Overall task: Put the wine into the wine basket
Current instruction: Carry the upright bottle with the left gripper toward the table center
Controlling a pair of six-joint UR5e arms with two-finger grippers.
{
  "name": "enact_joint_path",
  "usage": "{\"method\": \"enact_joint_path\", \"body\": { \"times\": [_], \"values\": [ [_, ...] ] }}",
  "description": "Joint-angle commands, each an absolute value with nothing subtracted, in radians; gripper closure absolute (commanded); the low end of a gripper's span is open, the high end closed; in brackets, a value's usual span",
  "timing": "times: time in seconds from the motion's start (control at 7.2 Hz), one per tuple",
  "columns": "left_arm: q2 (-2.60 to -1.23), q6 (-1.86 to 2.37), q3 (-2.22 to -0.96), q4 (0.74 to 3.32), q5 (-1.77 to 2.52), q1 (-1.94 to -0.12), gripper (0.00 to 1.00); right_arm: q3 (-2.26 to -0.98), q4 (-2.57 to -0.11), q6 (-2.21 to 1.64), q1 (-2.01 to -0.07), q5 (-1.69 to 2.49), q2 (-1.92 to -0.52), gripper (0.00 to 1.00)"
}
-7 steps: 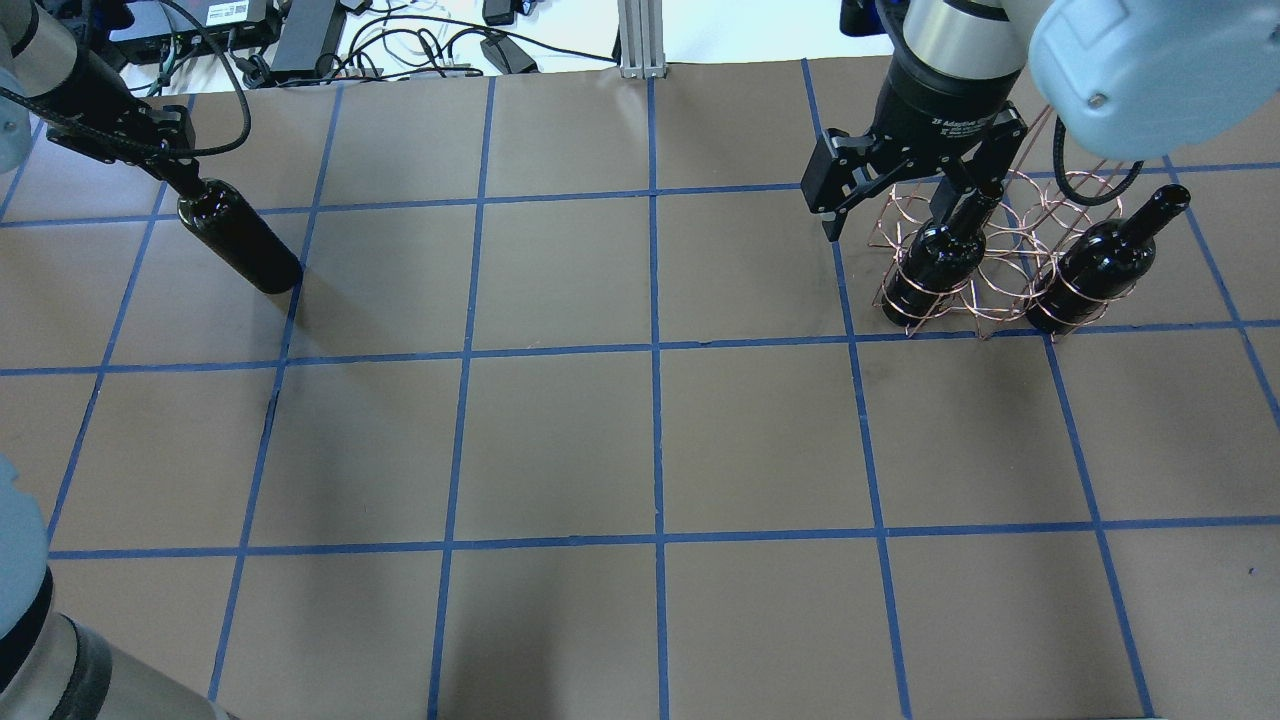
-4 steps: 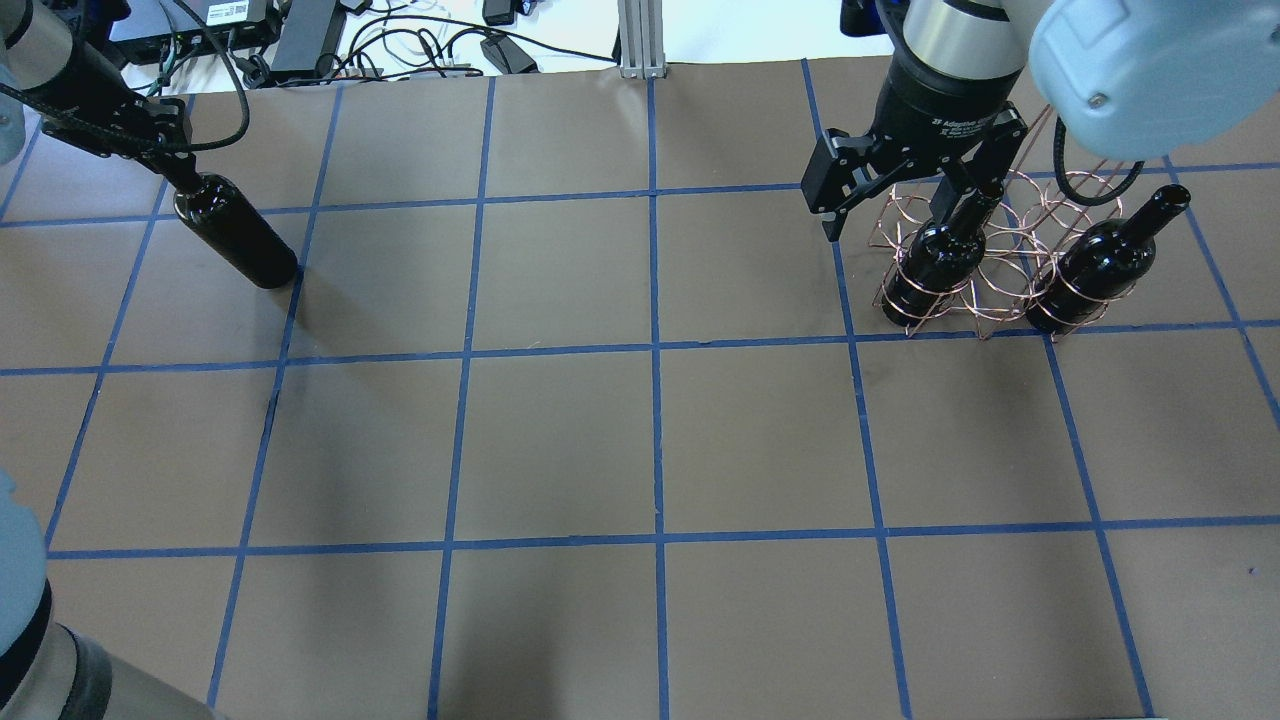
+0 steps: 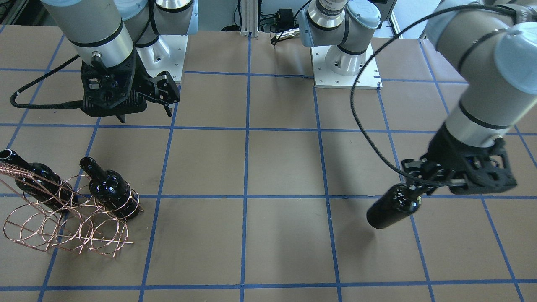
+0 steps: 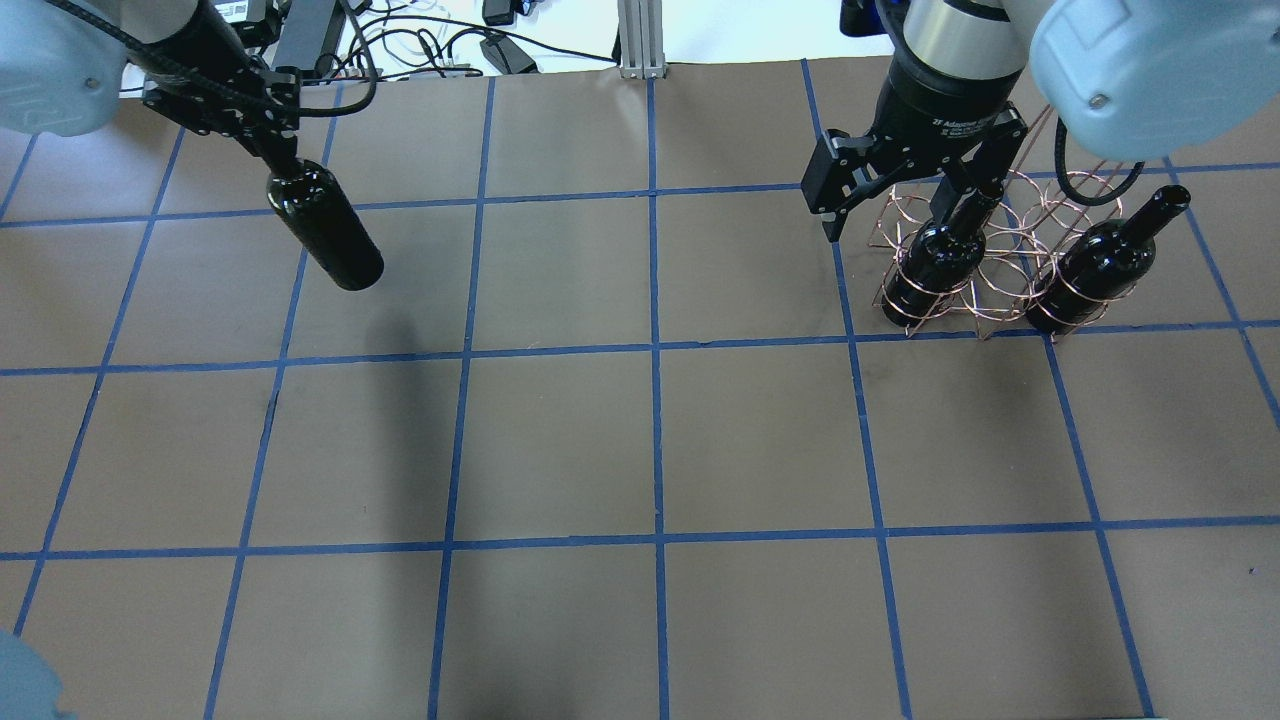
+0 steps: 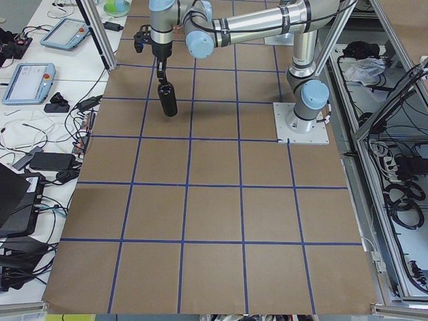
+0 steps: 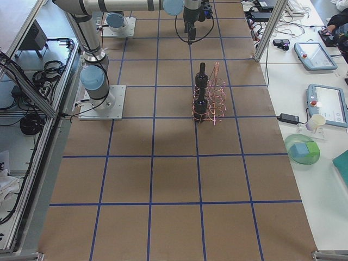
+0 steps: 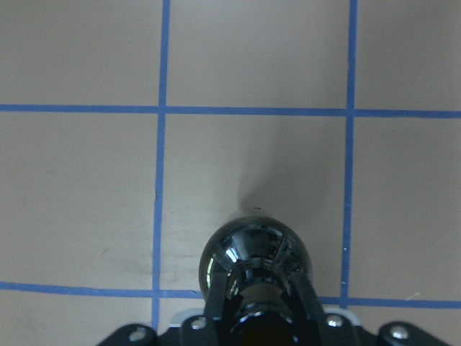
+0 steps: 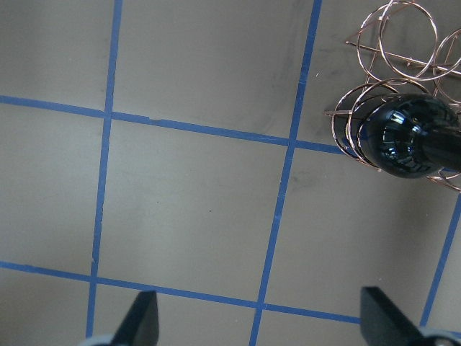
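— What's different from a second ago?
— Your left gripper (image 4: pixel 277 160) has carried the wine (image 4: pixel 326 230) across a blue tape line (image 4: pixel 296 290), toward the middle of the table (image 4: pixel 560 440). You'll see the bottle hangs higher now, its shadow (image 4: pixel 400 340) thrown clear of it.

I see the table (image 4: pixel 560 440) covered in brown paper and gridded with blue tape (image 4: pixel 655 350). On the robot's right the basket (image 4: pixel 1000 262) stands on it, with a bottle (image 4: pixel 940 262) and a second bottle (image 4: pixel 1095 265) upright in its loops. The arms' base plates (image 3: pixel 346 71) sit at the robot's edge.
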State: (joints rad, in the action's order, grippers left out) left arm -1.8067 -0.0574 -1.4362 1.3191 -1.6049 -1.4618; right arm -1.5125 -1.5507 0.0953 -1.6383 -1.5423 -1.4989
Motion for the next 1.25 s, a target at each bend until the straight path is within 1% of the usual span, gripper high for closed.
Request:
{"method": "enact_joint_path", "body": {
  "times": [0.0, 0.14, 0.42, 0.56, 0.97, 1.11],
  "values": [
    [-1.764, 0.213, -1.466, 1.358, -1.602, -1.624, 1.00, -1.513, -1.551, 0.095, -1.638, -1.543, -1.500, 0.00],
    [-1.753, 0.336, -1.474, 1.362, -1.600, -1.661, 1.00, -1.513, -1.551, 0.097, -1.638, -1.545, -1.499, 0.00],
    [-1.708, 0.629, -1.584, 1.336, -1.604, -1.785, 1.00, -1.513, -1.551, 0.097, -1.638, -1.543, -1.499, 0.00],
    [-1.707, 0.758, -1.613, 1.301, -1.603, -1.820, 1.00, -1.514, -1.551, 0.097, -1.638, -1.545, -1.500, 0.00],
    [-1.727, 0.935, -1.634, 1.261, -1.605, -1.913, 1.00, -1.513, -1.551, 0.090, -1.638, -1.542, -1.499, 0.00],
    [-1.729, 0.936, -1.646, 1.258, -1.617, -1.924, 1.00, -1.513, -1.549, 0.095, -1.638, -1.542, -1.499, 0.00]
  ]
}}
